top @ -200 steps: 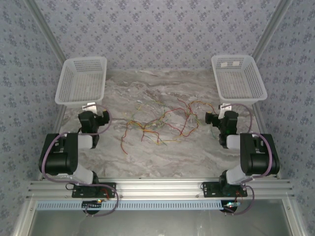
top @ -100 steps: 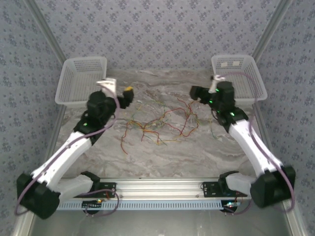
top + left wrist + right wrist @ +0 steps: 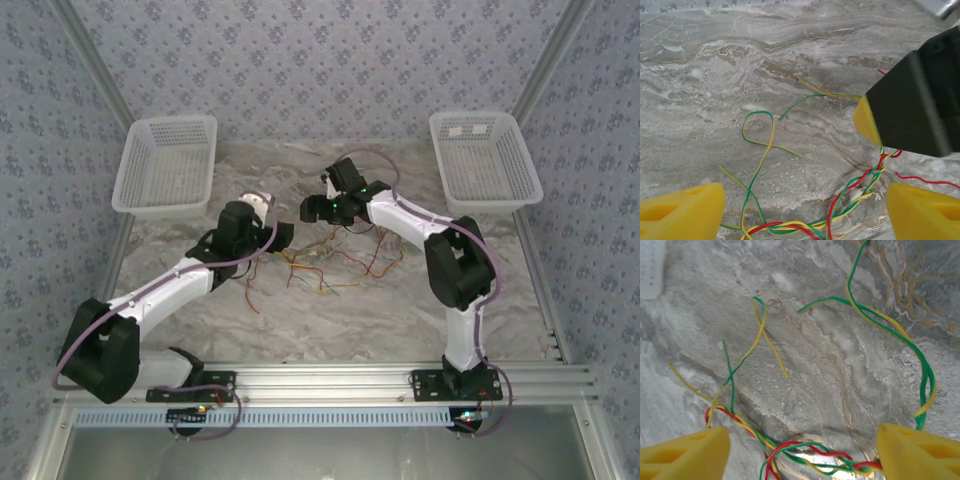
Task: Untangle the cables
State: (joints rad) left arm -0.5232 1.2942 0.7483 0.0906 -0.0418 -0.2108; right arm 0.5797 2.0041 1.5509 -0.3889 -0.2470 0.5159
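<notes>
cables point(image 3: 310, 265) unmoved | left arm point(image 3: 170, 285), right arm point(image 3: 405, 212) swung in overhead | both jaws spread

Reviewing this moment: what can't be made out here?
- Top view: the cables are too thin to trace which crosses which, and the right arm covers the far strands.
- Left wrist view: the twisted bundle runs off the bottom edge at the left gripper. A finger of the right gripper hides cables behind it.
- Right wrist view: the knot is cut by the bottom edge, with glare on it.
</notes>
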